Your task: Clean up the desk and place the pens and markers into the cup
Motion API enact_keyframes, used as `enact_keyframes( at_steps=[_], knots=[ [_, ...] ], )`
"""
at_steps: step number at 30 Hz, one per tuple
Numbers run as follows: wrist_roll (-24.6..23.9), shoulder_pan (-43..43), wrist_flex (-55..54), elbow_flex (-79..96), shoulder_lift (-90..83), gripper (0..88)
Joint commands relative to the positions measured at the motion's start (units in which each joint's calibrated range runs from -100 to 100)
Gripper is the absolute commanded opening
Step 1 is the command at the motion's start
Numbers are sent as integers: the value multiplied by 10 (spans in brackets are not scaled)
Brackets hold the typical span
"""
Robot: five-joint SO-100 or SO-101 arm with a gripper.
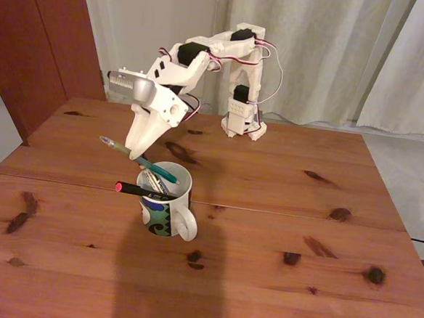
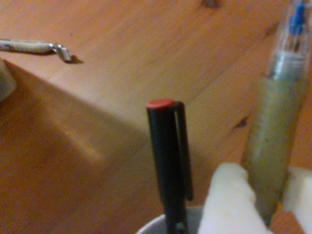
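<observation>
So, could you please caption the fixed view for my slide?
Gripper holds the teal pen over the mug, black pen already inside.

backdrop: pale pleated curtains (image 1: pixel 329 51) hung behind the pincer, across the far side
left of pincer: dark red-brown wooden panel (image 1: pixel 42 38), a strip of white wall (image 1: pixel 145 23) beside it
floor: light grey (image 1: pixel 407 173), seen far right of the pincer
light: warm, dim; a broad shadow is cast in front

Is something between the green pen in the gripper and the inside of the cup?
Nothing visible blocks it. The gripper holds the green pen tilted, its lower end already over the cup rim, beside the black pen.
</observation>
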Motion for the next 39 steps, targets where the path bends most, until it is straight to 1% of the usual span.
enact_keyframes(
  at_steps=[1,12,20,22,28,30,34,39],
  knots=[
    [4,12,-7,-35,1,12],
    [5,19,-13,35,-1,13],
    [5,20,-13,30,-1,14],
    [5,20,-13,30,-1,35],
    [4,20,-13,34,-1,170],
    [4,20,-13,34,-1,179],
    [3,20,-13,34,-6,169],
    [0,18,0,46,-56,170]
  ],
)
